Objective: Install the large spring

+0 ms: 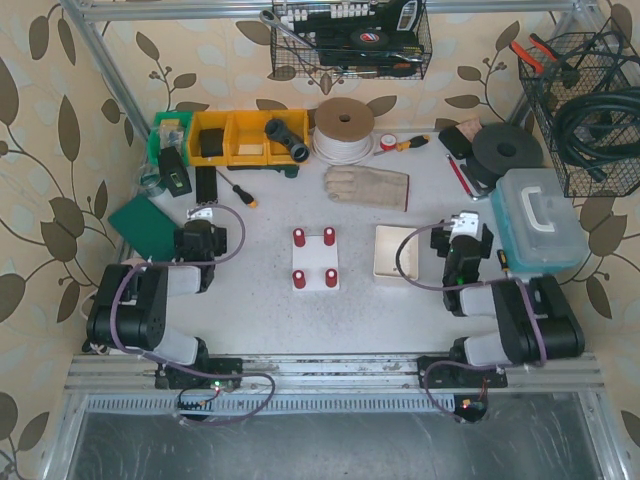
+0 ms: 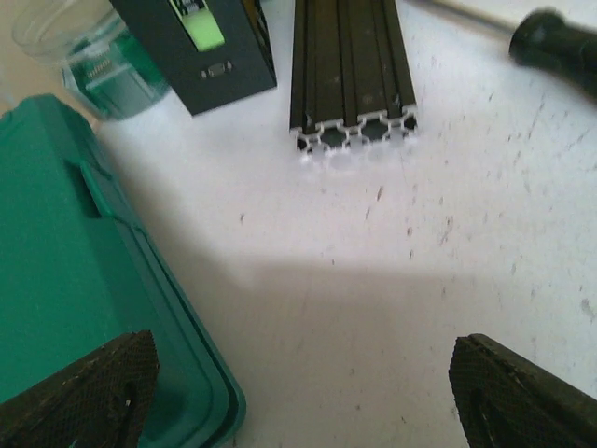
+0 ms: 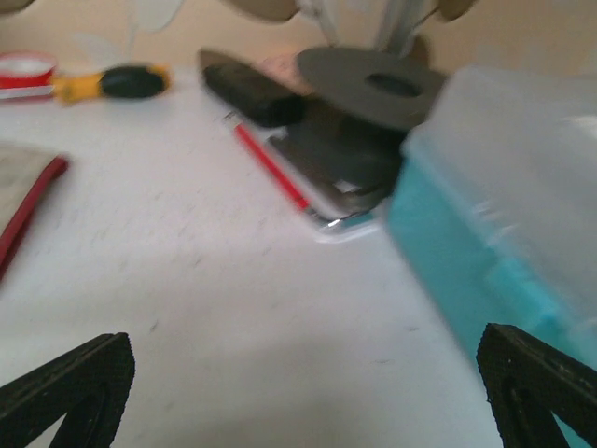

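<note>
Between the arms, on the table [image 1: 260,310], lies a white plate [image 1: 314,259] with four red pegs [image 1: 299,237]; where the spring is, I cannot tell. Both claws gape wide and empty: the left claw [image 2: 298,397] beside a green case [image 2: 56,280], the right claw [image 3: 298,392] near a blue box [image 3: 485,271].

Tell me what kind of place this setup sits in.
Probably a workshop-style robot test bench. Signs: the row of yellow plastic parts bins, the black wire basket holding red-handled pliers and coiled black cable, and the beige fabric work glove lying on the white tabletop.
</note>
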Controlling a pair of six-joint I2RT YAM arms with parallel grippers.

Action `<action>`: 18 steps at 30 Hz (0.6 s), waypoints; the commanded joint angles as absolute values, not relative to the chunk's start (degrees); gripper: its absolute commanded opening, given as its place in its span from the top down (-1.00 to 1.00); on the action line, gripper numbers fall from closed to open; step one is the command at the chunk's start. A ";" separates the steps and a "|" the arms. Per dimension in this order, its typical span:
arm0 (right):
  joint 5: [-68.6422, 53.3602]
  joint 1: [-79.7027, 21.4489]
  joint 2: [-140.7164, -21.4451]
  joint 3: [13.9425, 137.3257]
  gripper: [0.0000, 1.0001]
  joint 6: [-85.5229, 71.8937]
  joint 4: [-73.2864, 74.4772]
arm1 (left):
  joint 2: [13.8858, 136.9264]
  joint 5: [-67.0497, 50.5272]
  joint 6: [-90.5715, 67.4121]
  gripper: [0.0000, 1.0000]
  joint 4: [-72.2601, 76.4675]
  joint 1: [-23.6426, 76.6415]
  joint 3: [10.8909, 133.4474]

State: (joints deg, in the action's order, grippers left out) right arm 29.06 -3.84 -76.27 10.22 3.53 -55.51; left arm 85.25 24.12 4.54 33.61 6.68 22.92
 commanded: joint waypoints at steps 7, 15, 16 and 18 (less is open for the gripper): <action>18.70 -3.96 -86.26 14.68 -1.00 6.24 -60.70 | 86.21 18.66 5.85 -0.77 50.27 5.71 18.72; 13.60 -6.33 -86.13 14.16 -0.99 11.00 -61.56 | 85.47 18.47 5.49 -0.78 48.60 5.63 19.05; 13.60 -6.25 -86.02 14.28 -1.00 10.90 -61.12 | 85.60 18.44 5.52 -0.78 48.67 5.63 19.04; 15.47 -6.28 -86.07 15.51 -1.00 10.20 -58.99 | 85.53 18.46 5.50 -0.78 48.66 5.62 19.05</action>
